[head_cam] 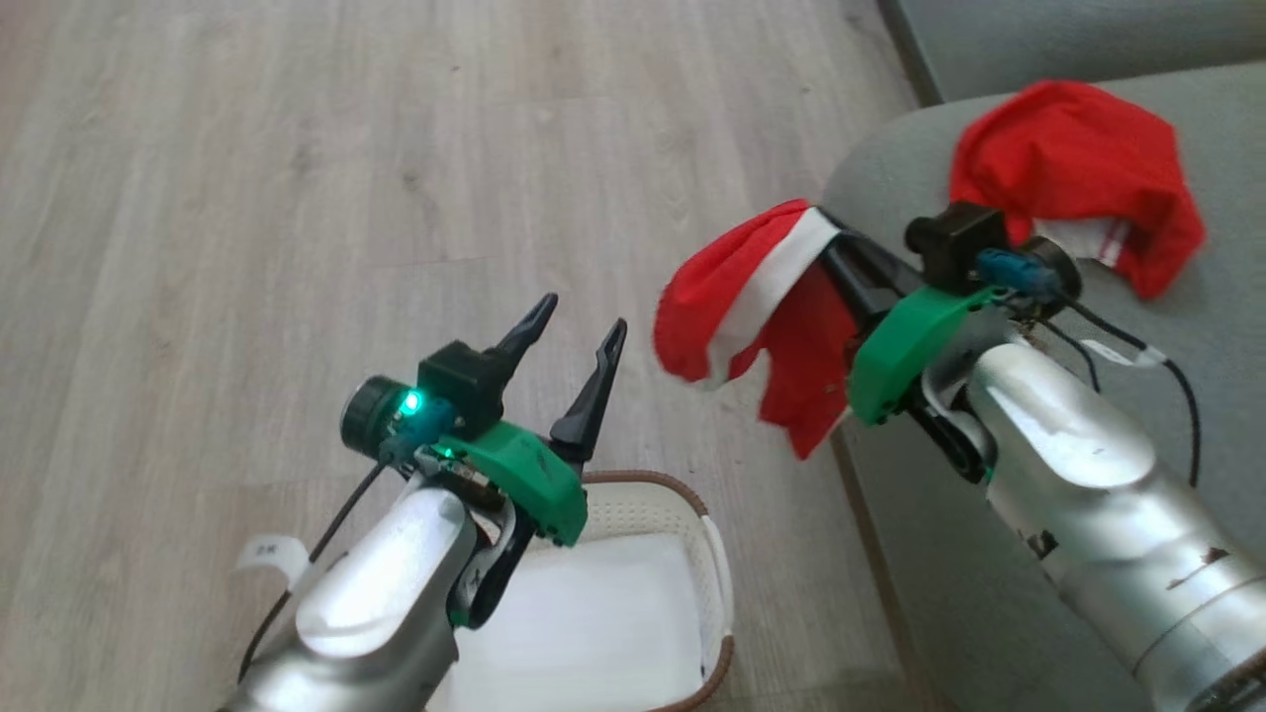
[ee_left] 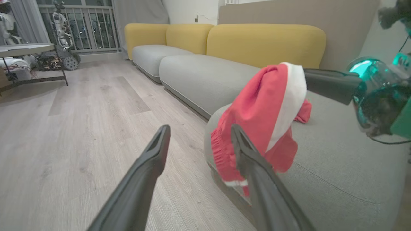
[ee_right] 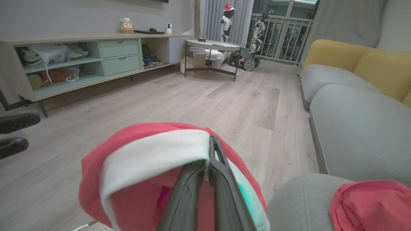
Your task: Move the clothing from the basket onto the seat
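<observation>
One cream basket (head_cam: 717, 574) stands nearest me on the wood floor (head_cam: 247, 198), just off the left edge of the seat (head_cam: 1217, 326). My left gripper (head_cam: 584, 311) hangs a little farther out from that edge, above the basket's far rim, its two fingers spread apart with nothing between them. Closer to the seat, my right gripper (head_cam: 829, 232) is clamped tight on a red garment with a white band (head_cam: 732, 297). It droops in the air at the seat's rounded corner, partly over the floor, and I cannot tell whether its lower hem brushes the cushion. Farther in on the seat, a second red garment (head_cam: 1078, 168) lies crumpled on the fabric, apart from the held one. Beyond the seat run more grey cushions with yellow backs (ee_left: 263, 41). Well away from the seat across the floor stand a side table (ee_right: 213, 45) and a low shelf unit (ee_right: 80, 64).
</observation>
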{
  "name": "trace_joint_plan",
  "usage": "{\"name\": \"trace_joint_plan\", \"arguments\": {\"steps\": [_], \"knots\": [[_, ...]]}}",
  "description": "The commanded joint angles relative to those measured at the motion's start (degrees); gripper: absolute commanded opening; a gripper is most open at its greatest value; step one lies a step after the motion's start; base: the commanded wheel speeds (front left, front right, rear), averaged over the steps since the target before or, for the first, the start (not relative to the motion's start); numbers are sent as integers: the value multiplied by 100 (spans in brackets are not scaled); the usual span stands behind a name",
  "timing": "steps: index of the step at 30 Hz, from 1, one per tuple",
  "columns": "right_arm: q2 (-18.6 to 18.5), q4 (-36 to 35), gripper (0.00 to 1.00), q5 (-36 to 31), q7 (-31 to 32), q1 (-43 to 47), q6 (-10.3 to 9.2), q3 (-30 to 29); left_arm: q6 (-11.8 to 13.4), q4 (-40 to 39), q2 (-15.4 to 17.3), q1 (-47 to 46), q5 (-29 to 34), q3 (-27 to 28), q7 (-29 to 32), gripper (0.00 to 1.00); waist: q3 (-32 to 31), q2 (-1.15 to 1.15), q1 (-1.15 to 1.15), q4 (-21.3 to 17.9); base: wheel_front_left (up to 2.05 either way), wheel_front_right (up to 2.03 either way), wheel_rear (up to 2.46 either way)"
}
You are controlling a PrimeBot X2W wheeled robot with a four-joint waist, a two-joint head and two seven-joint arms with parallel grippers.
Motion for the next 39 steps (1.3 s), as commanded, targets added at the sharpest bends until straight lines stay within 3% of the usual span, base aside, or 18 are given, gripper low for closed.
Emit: {"name": "trace_joint_plan", "arguments": {"steps": [1, 11, 23, 30, 39], "knots": [[-11, -146, 0, -102, -38, -26, -2, -219, 0, -156, 60, -181, 22, 211, -68, 100, -9, 0, 0, -218, 0, 0, 0], [-98, -184, 0, -555, -38, 304, -2, -1137, -62, -201, -85, 36, 124, 172, -78, 100, -20, 0, 0, -1191, 0, 0, 0], [-150, -245, 0, -623, -38, 502, -2, -1297, -175, -285, -229, 99, 335, 233, -79, 100, 82, 0, 0, -2131, 0, 0, 0], [-119, -248, 0, -587, -38, 434, -2, -1420, -238, -293, -278, 99, 447, 254, -79, 100, 215, 0, 0, -2145, 0, 0, 0], [-348, -49, 0, -526, -38, -90, -2, -1581, -230, -442, -281, -2, 581, 248, -79, 100, 541, 0, 0, -1689, 0, 0, 0]]}}
